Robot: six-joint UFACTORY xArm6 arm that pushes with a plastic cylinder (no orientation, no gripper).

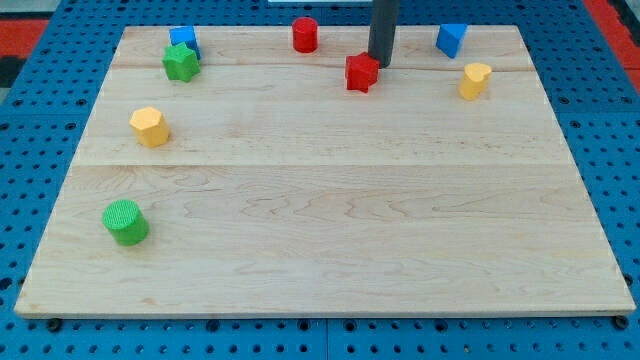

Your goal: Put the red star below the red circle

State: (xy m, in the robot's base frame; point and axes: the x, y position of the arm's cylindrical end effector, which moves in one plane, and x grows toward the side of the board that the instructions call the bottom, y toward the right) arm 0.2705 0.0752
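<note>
**Tip at the red star's upper right, ready to shove it leftward**

My tool is a plain rod with nothing to clench or release, so it grasps nothing; it only pushes. My tip (380,64) sits on the table (330,230) just beside the red star (362,72), at the star's upper-right edge, touching it or very nearly so; I cannot tell which.

The red star lies near the view's top, a little right of centre. The red circle (305,34) stands above it and to the view's left, near the table's top edge, so the star is lower than the circle but offset to the right.

I judge the step in hand to be the push that lines the star up under the circle. The next move calls for a short push toward the view's left from the star's right side, kept level so the star does not climb into the circle.

Farther out, a yellow block (476,80) and a blue block (451,39) sit to the right; a green star (181,63) and another blue block (184,39) sit at top left, well apart from the path.
</note>
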